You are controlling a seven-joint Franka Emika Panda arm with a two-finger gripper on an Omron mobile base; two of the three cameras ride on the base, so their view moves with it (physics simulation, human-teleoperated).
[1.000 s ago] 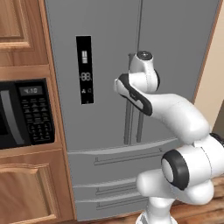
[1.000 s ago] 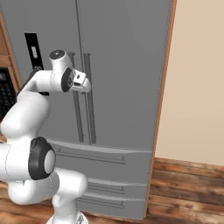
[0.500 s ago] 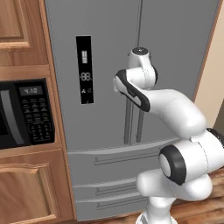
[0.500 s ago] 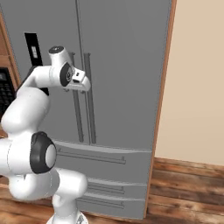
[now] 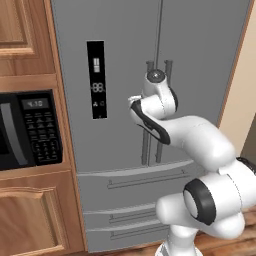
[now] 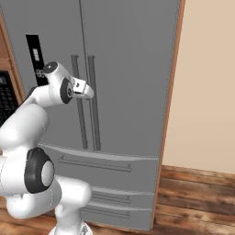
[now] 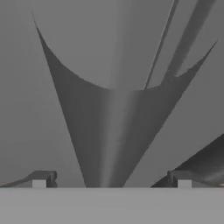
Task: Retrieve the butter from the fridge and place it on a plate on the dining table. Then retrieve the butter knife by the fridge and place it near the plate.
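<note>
White arm's gripper (image 7: 111,179) sits low in the hand view, jaws spread wide with one long fridge handle (image 7: 109,131) running up between the fingertips, nothing pinched. Behind it the grey fridge (image 5: 125,60) has its doors shut, with a black microwave (image 5: 30,130) at centre left.

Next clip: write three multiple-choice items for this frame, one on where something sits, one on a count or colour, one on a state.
1. Where is the microwave relative to the fridge?
A. To its left
B. To its right
C. Above it

2. How many long vertical handles run down the middle of the fridge?
A. One
B. Two
C. Four

3. What state are the fridge doors in?
A. Both shut
B. Left door open
C. Both open

Answers: 1 A, the left base view shows it in the wood cabinets left of the fridge. 2 B, a pair shows beside the end effector. 3 A, both doors lie flush, with only a thin seam between them.
</note>
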